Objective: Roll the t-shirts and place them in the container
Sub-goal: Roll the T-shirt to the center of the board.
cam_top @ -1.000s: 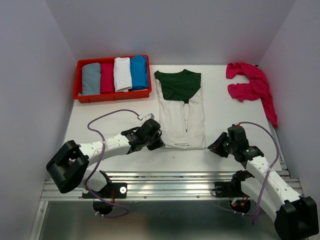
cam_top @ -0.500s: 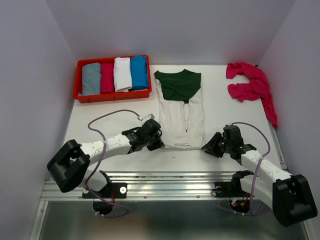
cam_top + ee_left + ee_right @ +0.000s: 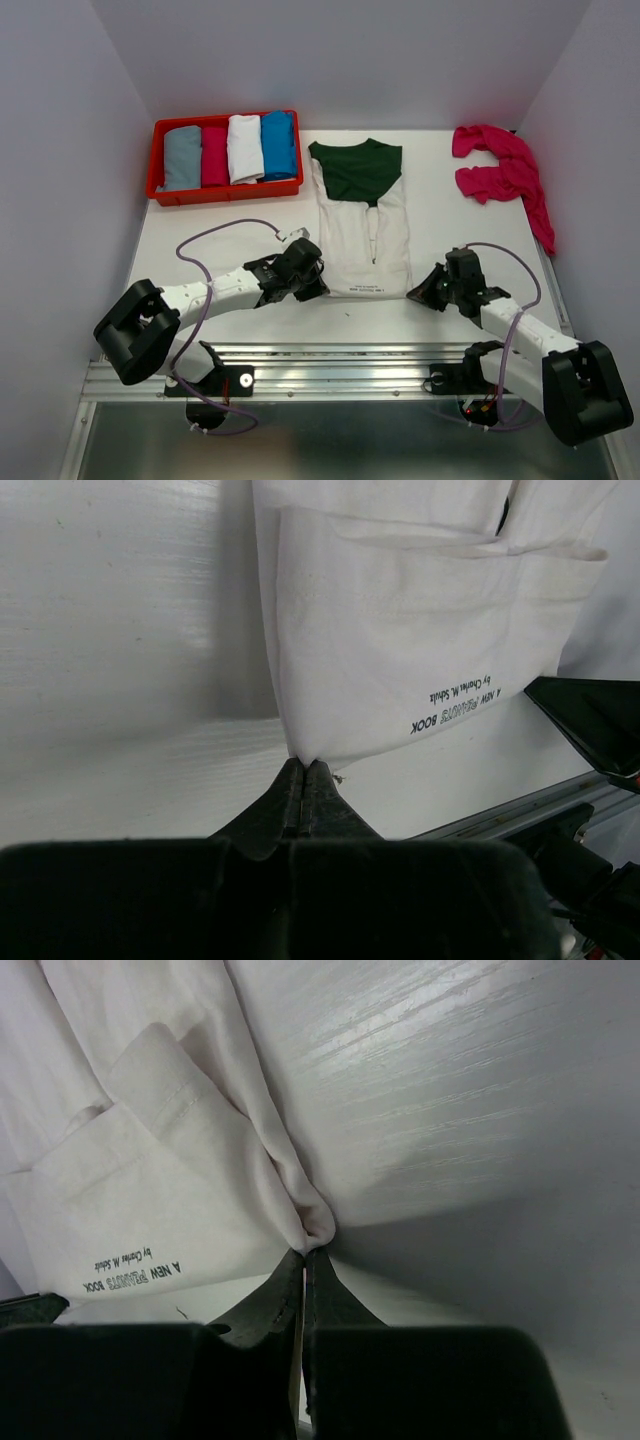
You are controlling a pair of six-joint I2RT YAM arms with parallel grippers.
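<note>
Top external view: the white table carries one cream-white t-shirt. It lies flat, folded into a narrow lengthwise strip, with the green neck toward the far edge and the hem toward the arms. At far left, a red tray holds four rolled garments side by side. At far right, a magenta-pink t-shirt lies in a loose heap, well apart from the strip. The left gripper is closed, its tips pinching the near-left hem corner. The right gripper is closed too. The near-right hem corner is bunched at its tips and appears pinched. Printed lettering runs just beside the hem.

Step in hand, as judged: grasp of both hem corners, the start of the roll. The next move calls for both arms to raise the hem slightly and turn it over toward the neck together, at equal pace. The strip must stay straight and the first turn tight.
</note>
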